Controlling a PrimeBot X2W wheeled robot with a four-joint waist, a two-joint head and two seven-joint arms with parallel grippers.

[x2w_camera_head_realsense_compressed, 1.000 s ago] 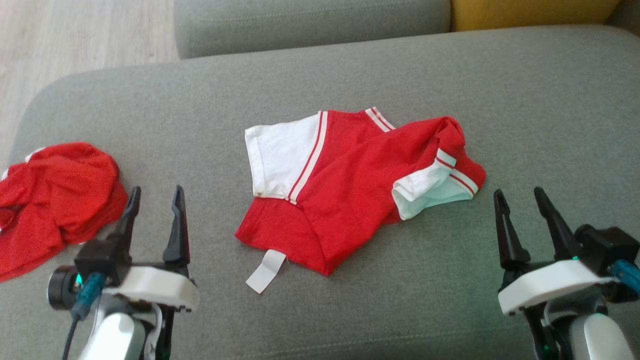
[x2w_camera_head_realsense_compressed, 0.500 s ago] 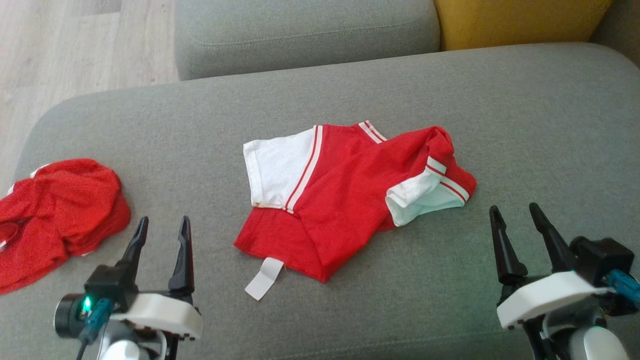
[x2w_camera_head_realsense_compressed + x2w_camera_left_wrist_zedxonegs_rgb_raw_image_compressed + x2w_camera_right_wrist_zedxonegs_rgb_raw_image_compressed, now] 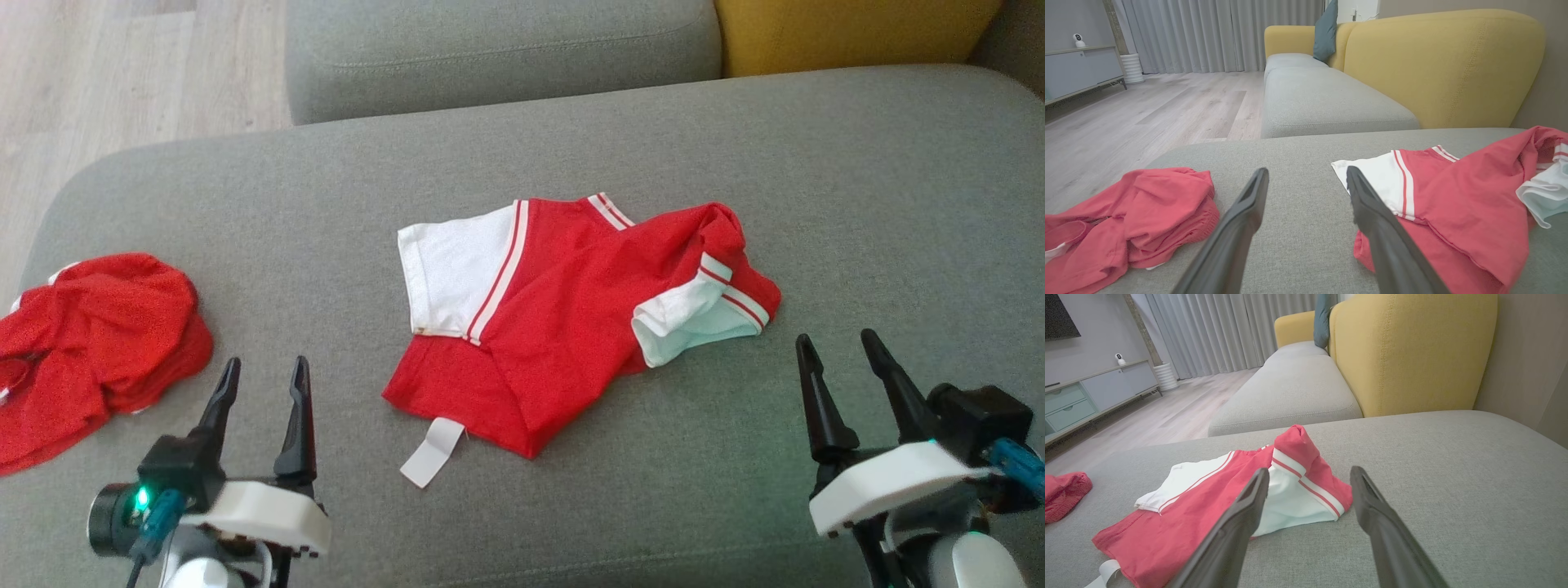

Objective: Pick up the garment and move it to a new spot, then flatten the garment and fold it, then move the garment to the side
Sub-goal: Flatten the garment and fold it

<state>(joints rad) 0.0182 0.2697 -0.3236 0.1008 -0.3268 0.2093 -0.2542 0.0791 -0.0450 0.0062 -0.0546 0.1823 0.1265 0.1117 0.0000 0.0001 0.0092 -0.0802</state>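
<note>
Flanking garment [image 3: 563,318]: left gripper [image 3: 268,360], right gripper [image 3: 835,335]

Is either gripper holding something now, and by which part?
Nothing is held. The left gripper and the right gripper are both open and apart from the red and white garment, which lies on the grey cushion.

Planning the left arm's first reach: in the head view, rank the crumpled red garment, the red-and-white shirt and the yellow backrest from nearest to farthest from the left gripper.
From the left gripper:
1. crumpled red garment, just to its left.
2. red-and-white shirt, centre of the seat, on its right.
3. yellow backrest, far upper right.
</note>
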